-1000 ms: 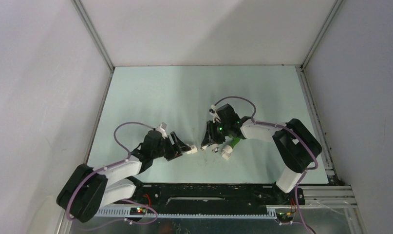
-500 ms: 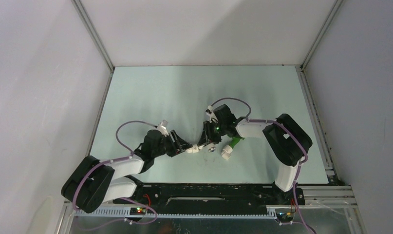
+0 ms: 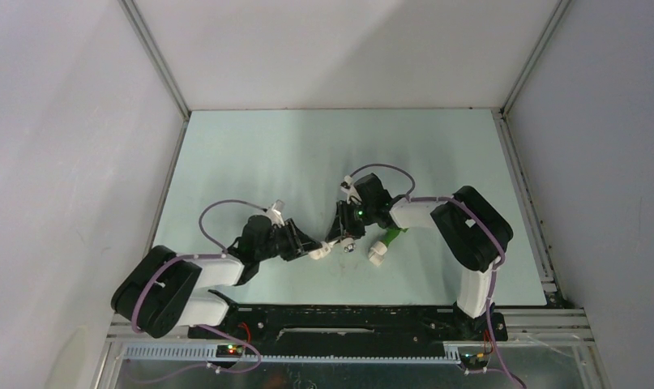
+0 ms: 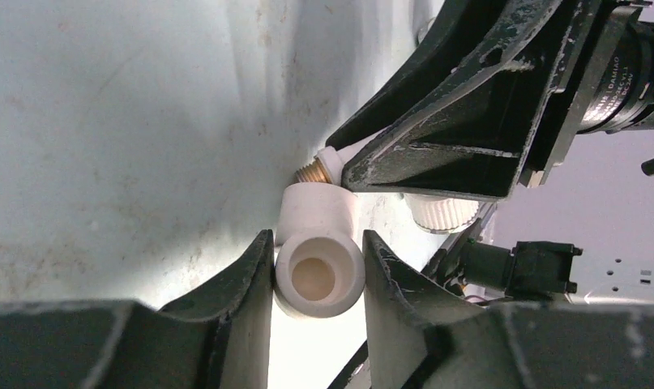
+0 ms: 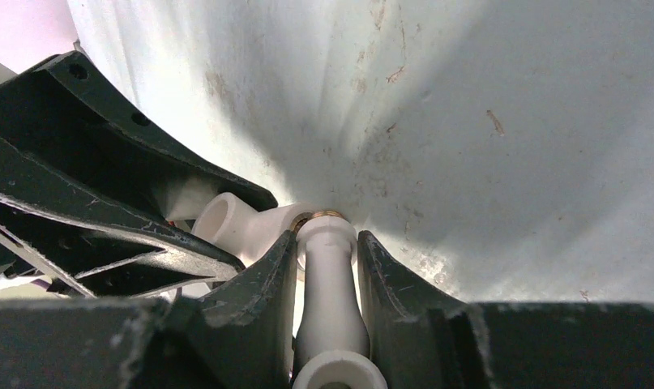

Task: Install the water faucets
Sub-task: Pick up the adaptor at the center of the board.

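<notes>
Where the left fingers [image 4: 238, 296] close on the white elbow fitting [image 4: 318, 243] from both sides, its open mouth facing their camera, the right fingers [image 5: 262, 279] pinch the white faucet [image 5: 330, 284] by its stem. The faucet's brass threaded end touches the fitting's other port. Near the fitting, on its right, the green faucet [image 3: 394, 236] lies on the desk [image 3: 258, 154].

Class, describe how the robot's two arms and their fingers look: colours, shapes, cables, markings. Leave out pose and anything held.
The left arm and right arm each combine black joint housings with white shells. A purple cable loops along each arm. A green light glows near the right wrist. The fingers are black, flat, wedge-shaped and scuffed. One black motor carries white DAMIAO lettering.
</notes>
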